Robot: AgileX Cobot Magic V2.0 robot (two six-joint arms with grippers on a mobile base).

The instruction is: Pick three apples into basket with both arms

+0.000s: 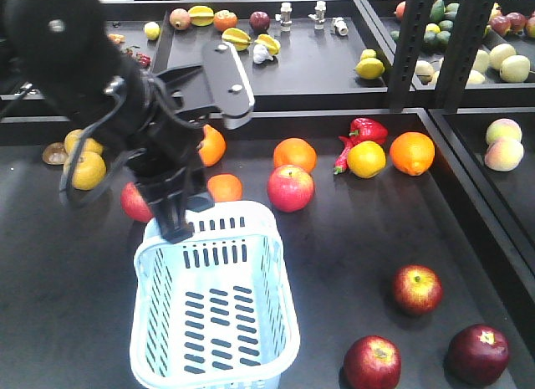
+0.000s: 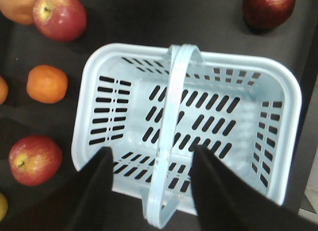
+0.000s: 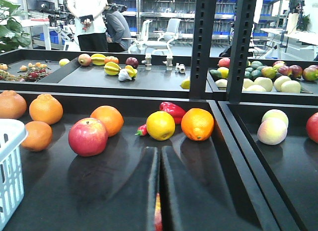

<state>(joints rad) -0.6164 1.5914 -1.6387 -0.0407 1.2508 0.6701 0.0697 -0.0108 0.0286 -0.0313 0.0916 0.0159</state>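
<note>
Nothing yet inside the pale blue-white slotted plastic basket, sitting toward the front-left of the dark tabletop. Well apart from it, by the front-right corner, three dark red round apples, untouched. Directly over the basket, left fingers partly open, straddling the arched plastic handle, gripping nothing. Low over the tabletop, right fingers pressed together, empty, pointing at the back edge. Likely troubles: snagging or lifting the handle on the way up, dragging the light basket; mistaking the pinkish-red apple straight ahead for a dark one; nudging a round apple off-centre and sending it rolling; colliding over the basket if approached from both sides together.
</note>
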